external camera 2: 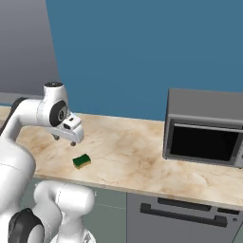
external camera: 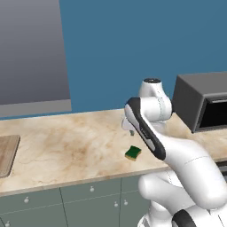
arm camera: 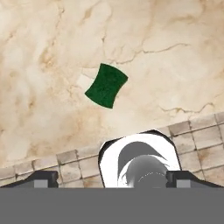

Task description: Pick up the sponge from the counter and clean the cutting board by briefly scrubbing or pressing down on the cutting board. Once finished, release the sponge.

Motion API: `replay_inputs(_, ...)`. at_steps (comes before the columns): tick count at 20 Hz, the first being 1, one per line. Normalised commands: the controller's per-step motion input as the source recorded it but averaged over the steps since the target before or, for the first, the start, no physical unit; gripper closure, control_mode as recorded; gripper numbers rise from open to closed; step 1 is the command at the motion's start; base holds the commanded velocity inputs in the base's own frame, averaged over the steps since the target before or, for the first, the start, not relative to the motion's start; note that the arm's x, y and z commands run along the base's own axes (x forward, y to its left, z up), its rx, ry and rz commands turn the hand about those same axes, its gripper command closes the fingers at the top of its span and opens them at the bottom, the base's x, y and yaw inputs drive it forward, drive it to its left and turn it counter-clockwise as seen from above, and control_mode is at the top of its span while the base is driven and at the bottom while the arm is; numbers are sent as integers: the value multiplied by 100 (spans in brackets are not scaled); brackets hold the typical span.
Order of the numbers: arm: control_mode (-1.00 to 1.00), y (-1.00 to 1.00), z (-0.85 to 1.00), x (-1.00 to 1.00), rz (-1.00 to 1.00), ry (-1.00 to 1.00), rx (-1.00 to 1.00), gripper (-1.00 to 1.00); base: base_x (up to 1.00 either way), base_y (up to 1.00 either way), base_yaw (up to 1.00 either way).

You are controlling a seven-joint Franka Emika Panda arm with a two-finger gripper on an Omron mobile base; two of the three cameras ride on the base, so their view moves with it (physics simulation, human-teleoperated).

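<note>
The sponge (external camera: 133,153) lies on the worktop (external camera: 66,146) near its front edge. The end effector (external camera: 131,131) hangs just above the sponge, spread wide and holding nothing. The board (external camera: 8,154) is far from the sponge.

The arm (external camera: 186,164) is glossy white, built of rounded, bulbous segments (joints capped in dark grey), with a black stripe along one link.
</note>
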Motion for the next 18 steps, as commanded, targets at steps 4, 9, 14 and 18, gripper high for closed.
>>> replay_inputs(4, -100, -5, -58, 14, -13, 8, 1, -100, 0, 0, 0)
replay_inputs(9, -100, -16, -43, 3, -6, 0, 3, -100, 0, 0, 0)
replay_inputs(14, -100, -9, -36, 12, -7, 0, 3, -100, 0, 0, 0)
replay_inputs(18, -100, -1, -16, 25, -10, 0, 4, -100, 0, 0, 0)
